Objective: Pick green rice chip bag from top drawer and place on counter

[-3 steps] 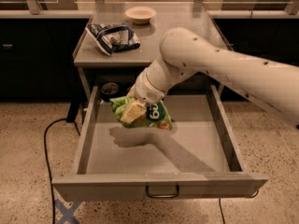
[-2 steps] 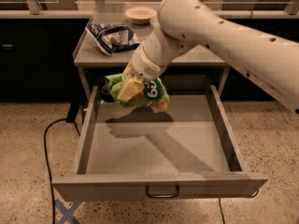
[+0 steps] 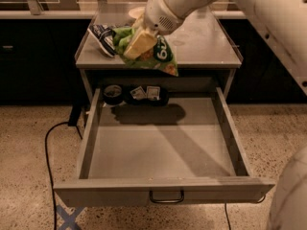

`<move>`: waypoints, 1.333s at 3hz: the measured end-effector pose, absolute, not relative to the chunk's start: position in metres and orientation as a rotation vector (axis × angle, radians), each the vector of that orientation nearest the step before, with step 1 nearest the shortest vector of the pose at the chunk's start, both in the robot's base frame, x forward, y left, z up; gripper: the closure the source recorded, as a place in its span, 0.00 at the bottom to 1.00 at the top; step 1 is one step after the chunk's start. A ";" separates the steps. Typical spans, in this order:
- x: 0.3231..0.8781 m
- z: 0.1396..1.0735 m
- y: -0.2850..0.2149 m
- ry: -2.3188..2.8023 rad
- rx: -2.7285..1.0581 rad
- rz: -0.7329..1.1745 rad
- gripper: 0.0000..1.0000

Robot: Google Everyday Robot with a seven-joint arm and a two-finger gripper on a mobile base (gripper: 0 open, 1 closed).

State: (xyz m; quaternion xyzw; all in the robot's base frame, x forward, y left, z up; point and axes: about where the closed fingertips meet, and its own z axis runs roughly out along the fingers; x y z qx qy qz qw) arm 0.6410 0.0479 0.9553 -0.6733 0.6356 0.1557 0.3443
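Observation:
My gripper (image 3: pixel 136 43) is shut on the green rice chip bag (image 3: pixel 156 54) and holds it in the air over the front left part of the counter (image 3: pixel 206 47). The bag hangs down to the right of the tan fingers (image 3: pixel 139 42), its lower corner near the counter's front edge. The top drawer (image 3: pixel 163 147) is pulled fully open below, its grey floor bare, its front panel and small pull handle (image 3: pixel 166 197) toward me. My white arm comes in from the upper right.
A dark blue and white bag (image 3: pixel 101 36) lies on the counter's left side, just left of the held bag. A pale bowl (image 3: pixel 135 12) sits at the counter's back. Dark round items (image 3: pixel 113 93) lie at the drawer's back. A black cable (image 3: pixel 50 147) runs across the floor on the left.
My gripper has lifted the green bag out of the drawer and up to counter height. The drawer floor is bare where the bag lay.

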 end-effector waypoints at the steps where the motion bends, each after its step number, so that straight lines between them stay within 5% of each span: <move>1: 0.649 0.989 0.044 1.606 -1.707 0.369 1.00; 4: 0.720 0.974 0.023 1.659 -1.741 0.236 1.00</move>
